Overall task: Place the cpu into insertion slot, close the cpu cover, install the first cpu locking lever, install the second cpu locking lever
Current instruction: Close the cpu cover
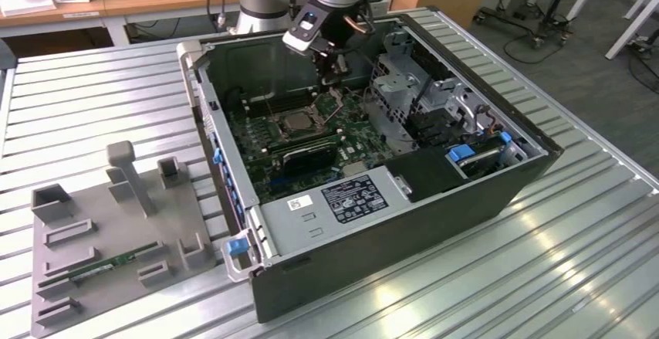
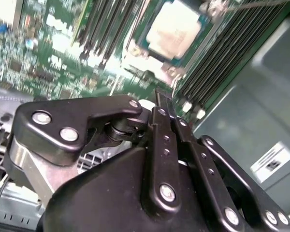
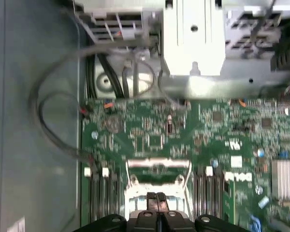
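The cpu [image 2: 176,30] shows its silvery-tan face, lying flat in the insertion slot [image 1: 299,121] on the green board. The silver cpu cover [image 2: 135,47] stands open, swung away from it. A thin metal lever rod [image 2: 251,4] runs past the socket's corner. My gripper [image 1: 334,76] hangs inside the case, above the board and just beyond the socket. Both wrist views show its black fingers [image 2: 160,113] pressed together with nothing between them. The first wrist view shows the fingertips [image 3: 152,199] over the socket's metal frame [image 3: 157,164].
The open computer case [image 1: 515,177] lies on a ribbed metal table [image 1: 82,84]. Black memory slots [image 2: 217,58] flank the socket. Grey cables [image 3: 48,116] and a metal drive cage [image 1: 397,84] stand close to the arm. A grey fixture [image 1: 62,269] at the exterior view's left holds a green memory stick [image 1: 113,263].
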`<state>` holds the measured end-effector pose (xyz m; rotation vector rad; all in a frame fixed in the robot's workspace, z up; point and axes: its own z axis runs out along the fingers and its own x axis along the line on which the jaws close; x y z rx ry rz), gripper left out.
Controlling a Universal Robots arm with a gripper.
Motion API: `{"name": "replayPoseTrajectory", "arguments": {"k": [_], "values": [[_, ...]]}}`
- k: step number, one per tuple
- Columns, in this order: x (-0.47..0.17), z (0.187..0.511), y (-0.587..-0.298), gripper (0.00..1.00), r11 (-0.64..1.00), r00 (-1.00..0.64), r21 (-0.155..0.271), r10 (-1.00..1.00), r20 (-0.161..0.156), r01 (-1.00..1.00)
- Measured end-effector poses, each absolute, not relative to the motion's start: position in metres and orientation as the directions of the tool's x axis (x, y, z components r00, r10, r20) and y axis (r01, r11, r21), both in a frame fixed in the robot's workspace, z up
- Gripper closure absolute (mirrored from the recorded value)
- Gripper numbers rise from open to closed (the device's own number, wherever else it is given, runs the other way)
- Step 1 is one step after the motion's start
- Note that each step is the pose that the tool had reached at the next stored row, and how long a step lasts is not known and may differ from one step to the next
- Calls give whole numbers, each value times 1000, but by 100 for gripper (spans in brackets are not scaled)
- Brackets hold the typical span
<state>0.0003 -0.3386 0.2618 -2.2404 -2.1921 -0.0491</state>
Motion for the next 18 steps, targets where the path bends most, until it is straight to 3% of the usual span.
{"name": "replayPoseTrajectory", "arguments": {"k": [18], "values": [[48,261,-339,89,-22,22,17,999,27,1000]]}}
